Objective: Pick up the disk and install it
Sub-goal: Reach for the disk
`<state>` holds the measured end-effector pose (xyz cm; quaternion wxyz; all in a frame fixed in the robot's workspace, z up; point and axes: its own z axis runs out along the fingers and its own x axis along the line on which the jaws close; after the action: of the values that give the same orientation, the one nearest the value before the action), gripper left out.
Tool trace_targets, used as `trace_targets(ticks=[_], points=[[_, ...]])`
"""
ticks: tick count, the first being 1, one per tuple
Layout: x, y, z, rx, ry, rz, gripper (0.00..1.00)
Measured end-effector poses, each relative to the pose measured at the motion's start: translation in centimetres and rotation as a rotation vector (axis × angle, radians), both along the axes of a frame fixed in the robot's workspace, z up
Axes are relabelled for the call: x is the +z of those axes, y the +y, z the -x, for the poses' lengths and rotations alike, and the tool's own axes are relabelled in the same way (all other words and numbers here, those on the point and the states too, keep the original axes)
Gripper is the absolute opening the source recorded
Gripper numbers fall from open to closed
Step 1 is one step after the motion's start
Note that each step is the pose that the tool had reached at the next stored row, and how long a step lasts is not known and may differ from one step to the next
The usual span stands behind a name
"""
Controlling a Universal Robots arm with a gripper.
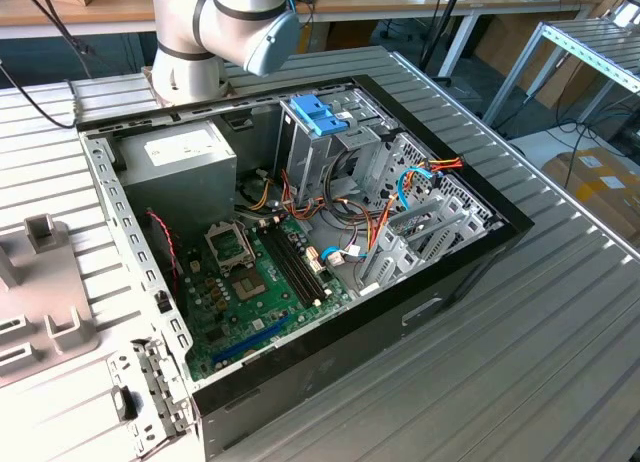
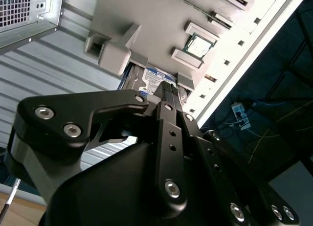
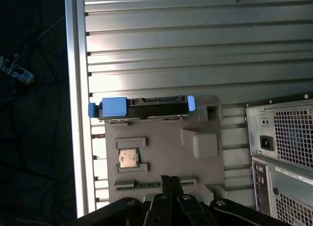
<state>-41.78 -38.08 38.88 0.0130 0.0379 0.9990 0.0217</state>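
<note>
Pick step, pre-grasp: end effector (image 3: 169, 180) hovers over the grey moulded fixture (image 3: 164, 138), fingers clenched on nothing, disk (image 3: 144, 107) not yet touched. Disk stands on edge in the fixture's end slot, near the edge of the ribbed aluminium worktop (image 3: 195, 40); it's a dark metal slab with light-blue plastic rails and tab. Grasp calls for the jaws opened wider than that thin slab, I'd say.

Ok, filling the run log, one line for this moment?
disk: on edge in grey fixture, not picked | gripper: shut, empty, by fixture
</note>
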Motion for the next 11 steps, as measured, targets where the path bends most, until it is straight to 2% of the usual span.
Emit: trace_targets(ticks=[2, 3, 5, 6, 7, 11], points=[[-0.03, 0.01, 0.0, 0.0, 0.0031, -0.0001, 0.11], [-0.07, 0.01, -0.01, 0.0, 0.0109, -0.0001, 0.11], [-0.17, 0.0, 0.0, 0.0, 0.0453, 0.0002, 0.11], [-0.22, 0.01, 0.0, 0.0, 0.0578, 0.0002, 0.11], [-0.23, 0.01, 0.01, 0.0, 0.0631, 0.0001, 0.11], [-0.22, 0.0, 0.0, 0.0, 0.0635, 0.0001, 0.11]])
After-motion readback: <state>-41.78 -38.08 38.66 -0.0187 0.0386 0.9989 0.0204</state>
